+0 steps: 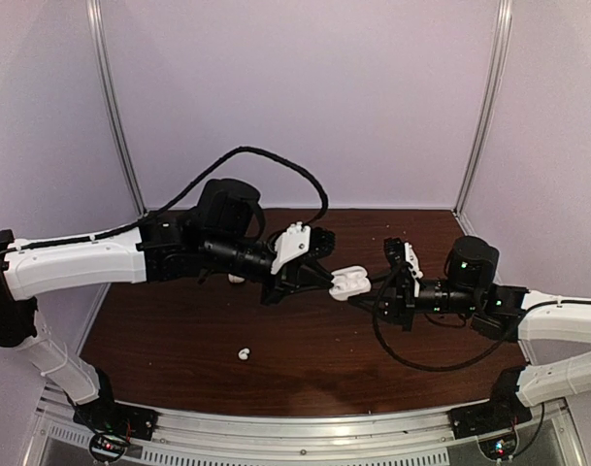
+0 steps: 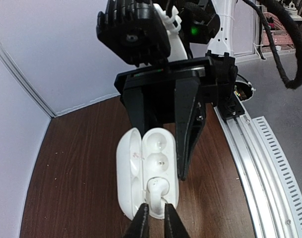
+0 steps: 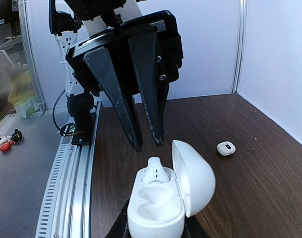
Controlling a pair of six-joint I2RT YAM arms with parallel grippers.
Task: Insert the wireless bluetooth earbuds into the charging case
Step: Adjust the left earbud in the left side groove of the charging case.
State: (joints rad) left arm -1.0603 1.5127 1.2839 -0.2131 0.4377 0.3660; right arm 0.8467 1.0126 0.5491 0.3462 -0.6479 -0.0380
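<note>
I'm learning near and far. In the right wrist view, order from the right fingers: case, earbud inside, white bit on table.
1. Case, held by the fingers.
2. Earbud, in its far slot.
3. White bit, right, on the table.

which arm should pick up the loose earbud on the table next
Left, probably. The right hand is shut on the open case, so it is busy. The left hand sits just above the case with nothing between its fingers, and the loose earbud lies on its side of the table.
</note>
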